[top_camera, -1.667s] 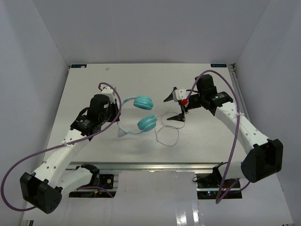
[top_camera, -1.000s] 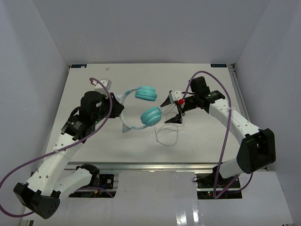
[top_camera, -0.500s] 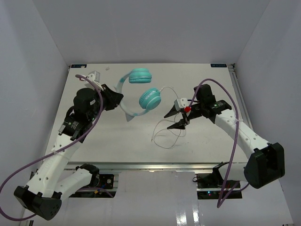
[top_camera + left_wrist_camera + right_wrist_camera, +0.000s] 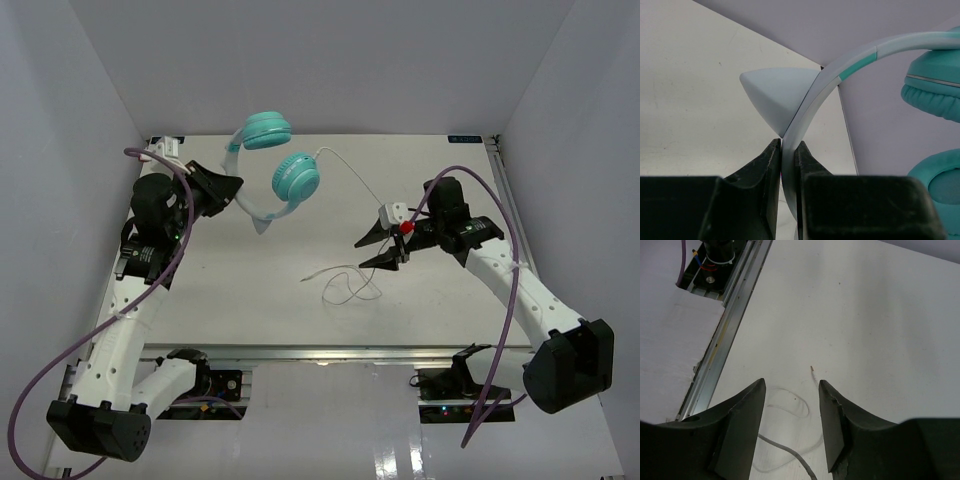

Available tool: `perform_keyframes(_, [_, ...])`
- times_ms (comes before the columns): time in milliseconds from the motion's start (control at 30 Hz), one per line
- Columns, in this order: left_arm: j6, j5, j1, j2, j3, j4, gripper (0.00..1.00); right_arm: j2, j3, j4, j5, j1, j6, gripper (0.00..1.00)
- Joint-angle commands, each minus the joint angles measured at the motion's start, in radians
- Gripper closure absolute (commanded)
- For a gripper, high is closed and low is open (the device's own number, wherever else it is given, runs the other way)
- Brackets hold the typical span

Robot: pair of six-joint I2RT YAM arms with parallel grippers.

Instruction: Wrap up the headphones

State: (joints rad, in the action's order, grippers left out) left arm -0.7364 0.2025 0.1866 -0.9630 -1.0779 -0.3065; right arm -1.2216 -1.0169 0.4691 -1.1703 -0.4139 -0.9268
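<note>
Headphones (image 4: 282, 172) rising toward upper left of frame since earlier view, left gripper (image 4: 787, 148) pinching headband (image 4: 810, 100). Cord (image 4: 345, 289) trailing to loose loops on worktop (image 4: 240, 290), centre. Right gripper (image 4: 790, 389) hovering above loops, jaws spread, holding nothing. Step: gathering cord. Next move likely calling for right gripper closing on cord, then starting winding.

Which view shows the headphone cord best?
Top external: the cord runs from the raised headphones down to loops on the table. Right wrist shows only the loops; left wrist shows no cord.

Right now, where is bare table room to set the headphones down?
Bare: the white table between the left arm and the loops of the thin pale cord, and the far right corner. Crowded: under the right gripper, where the cord lies.
</note>
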Motion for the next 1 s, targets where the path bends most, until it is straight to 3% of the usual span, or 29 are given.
perform_keyframes(0, [-0.075,0.109,-0.05,0.023,-0.038,0.12,1.0,0.022,0.004,-0.022,-0.047,0.027,0.041,0.46])
perform_keyframes(133, [-0.067,0.15,-0.055,0.019,-0.055,0.147,1.0,0.019,-0.005,-0.076,-0.037,0.028,0.109,0.4])
perform_keyframes(233, [-0.034,0.219,-0.055,0.018,-0.062,0.18,1.0,0.0,-0.004,-0.157,0.034,0.029,0.216,0.31])
perform_keyframes(400, [0.034,0.361,-0.055,-0.007,-0.088,0.191,1.0,-0.077,-0.052,-0.128,0.069,0.027,0.216,0.21])
perform_keyframes(567, [0.089,0.428,-0.056,-0.014,-0.1,0.149,1.0,-0.161,-0.159,-0.012,0.009,0.027,0.123,0.19])
perform_keyframes(800, [0.114,0.39,-0.055,0.005,-0.079,0.11,1.0,-0.194,-0.207,-0.003,-0.012,0.027,0.098,0.19])
perform_keyframes(967, [0.095,0.408,-0.056,-0.006,-0.082,0.13,1.0,-0.179,-0.193,0.008,-0.175,0.019,0.095,0.19])
